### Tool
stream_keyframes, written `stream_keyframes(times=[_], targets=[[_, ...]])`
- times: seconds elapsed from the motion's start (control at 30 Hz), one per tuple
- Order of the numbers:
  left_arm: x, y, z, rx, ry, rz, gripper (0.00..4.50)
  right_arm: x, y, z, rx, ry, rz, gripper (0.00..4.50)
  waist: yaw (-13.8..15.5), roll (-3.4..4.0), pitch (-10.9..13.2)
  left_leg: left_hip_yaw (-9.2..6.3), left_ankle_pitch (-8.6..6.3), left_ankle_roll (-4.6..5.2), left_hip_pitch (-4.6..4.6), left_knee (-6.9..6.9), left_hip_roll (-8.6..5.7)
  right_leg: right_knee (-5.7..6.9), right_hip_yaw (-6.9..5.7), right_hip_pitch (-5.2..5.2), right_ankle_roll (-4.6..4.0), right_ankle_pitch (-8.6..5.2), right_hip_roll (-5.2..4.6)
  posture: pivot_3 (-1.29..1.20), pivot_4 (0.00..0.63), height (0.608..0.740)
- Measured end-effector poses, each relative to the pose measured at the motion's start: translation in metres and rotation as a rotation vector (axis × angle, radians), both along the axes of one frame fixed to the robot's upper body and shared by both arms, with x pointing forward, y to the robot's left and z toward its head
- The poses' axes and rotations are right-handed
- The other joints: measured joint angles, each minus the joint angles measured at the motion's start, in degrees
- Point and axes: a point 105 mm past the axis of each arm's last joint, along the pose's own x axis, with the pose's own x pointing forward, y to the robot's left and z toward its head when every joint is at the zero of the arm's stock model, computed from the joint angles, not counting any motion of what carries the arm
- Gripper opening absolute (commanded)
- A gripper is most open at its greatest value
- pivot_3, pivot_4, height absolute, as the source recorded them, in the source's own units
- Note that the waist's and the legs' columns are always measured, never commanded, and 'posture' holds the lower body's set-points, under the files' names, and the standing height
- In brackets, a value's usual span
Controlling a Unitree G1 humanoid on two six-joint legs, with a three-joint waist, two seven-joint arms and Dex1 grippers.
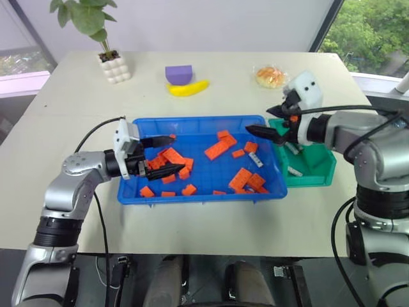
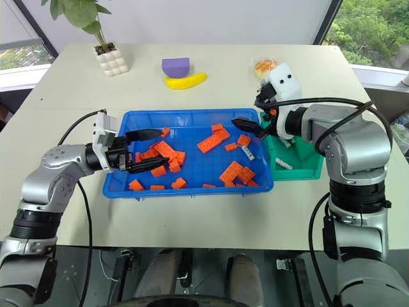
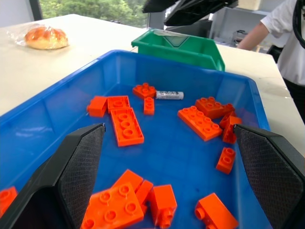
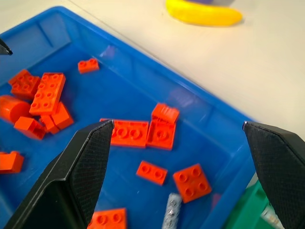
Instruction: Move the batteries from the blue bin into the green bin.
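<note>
Left eye view shows the blue bin (image 1: 192, 195) in the middle of the table with the green bin (image 1: 323, 173) touching its right end. One battery (image 1: 257, 160) lies among the orange blocks (image 1: 220, 148) near the blue bin's right end. Two more whitish cylinders, probably batteries, lie in the green bin already.

The right gripper (image 1: 276, 126) hangs above the seam between the two bins, jaws spread wide and empty, its tips pointing left over the blue bin. From its wrist camera the battery (image 4: 171, 210) shows low between the two fingers, just below and ahead of them, with a small block close on either side. The battery's long axis runs roughly across the bin's short way, from the far wall toward the robot.

The left gripper (image 1: 160, 155) sits at the opposite end of the blue bin, level, jaws also wide and holding nothing. In its own view the battery (image 3: 169, 95) lies far off, beyond most of the blocks.

So the right arm looks much the nearer. I'd judge it needs to drop down and slightly left, fingers set across the battery, minding the blocks beside it.
</note>
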Motion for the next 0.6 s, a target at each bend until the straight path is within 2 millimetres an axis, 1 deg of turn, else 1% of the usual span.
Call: stream_keyframes(times=[0.1, 0.23, 0.43, 0.6], targets=[[-0.001, 0.0, -0.002, -0.007, 0.004, 0.01, 4.5, -0.007, 0.003, -0.008, 0.001, 0.038, 0.012, 4.46, -0.07, 0.0, 0.0, 0.0, 0.0, 0.0, 0.0, -0.02, 0.01, 0.02, 0.0, -0.02, 0.0, 0.0, 0.01, 0.0, 0.15, 0.739], [-0.002, -0.002, 0.0, -0.011, -0.01, 0.009, 4.5, -0.013, 0.004, -0.018, -0.016, 0.072, 0.021, 4.46, -0.06, 0.0, 0.0, 0.0, 0.0, 0.0, 0.0, -0.01, 0.01, 0.02, 0.01, -0.02, 0.0, 0.0, 0.01, 0.0, 0.15, 0.739], [-0.002, -0.003, 0.0, -0.021, -0.008, 0.02, 4.5, -0.018, 0.014, -0.032, -0.143, 0.087, 0.071, 4.46, -0.15, 0.0, 0.0, 0.0, 0.0, 0.01, 0.0, -0.01, 0.01, 0.01, 0.02, -0.03, 0.0, 0.0, 0.02, 0.0, 0.15, 0.739], [-0.002, -0.006, -0.002, -0.044, -0.005, 0.032, 4.5, -0.018, 0.018, -0.044, -0.236, 0.092, 0.091, 4.46, -0.11, 0.0, 0.0, 0.0, 0.0, 0.01, 0.0, -0.01, 0.01, 0.01, 0.01, -0.02, 0.0, 0.0, 0.01, 0.0, 0.15, 0.739]])
